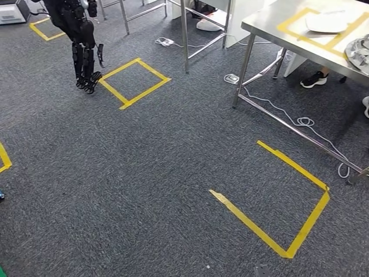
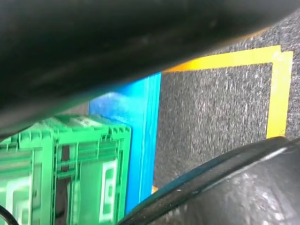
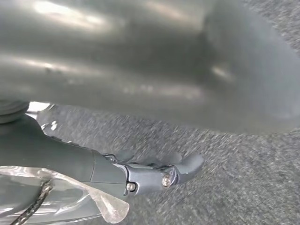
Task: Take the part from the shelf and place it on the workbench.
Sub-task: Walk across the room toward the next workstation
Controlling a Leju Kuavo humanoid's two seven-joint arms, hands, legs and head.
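Head view: the bench (image 1: 261, 26) stands at the upper right with a yellow taped box (image 1: 288, 25) on its top. Between me and it lie carpet and a taped floor mark (image 1: 278, 196). White cables (image 1: 304, 121) trail on the floor by the bench leg (image 1: 244, 69). I judge those the main hazard: a step placed too near could snag a cable or knock the leg and shake the bench. Another robot's dark legs stand at the upper left.

Left wrist view: I see a green crate (image 2: 88, 173), a blue panel (image 2: 141, 131) beside it and blurred dark shapes up close. I cannot tell how the left hand is set.

Right wrist view: the right hand (image 3: 141, 176) hangs over carpet. Clear plastic wrap and a braided cable sit on my own arm, well away from the bench. The hand holds nothing. The fingers (image 3: 187, 164) I can see lie nearly straight, not wrapped round anything.
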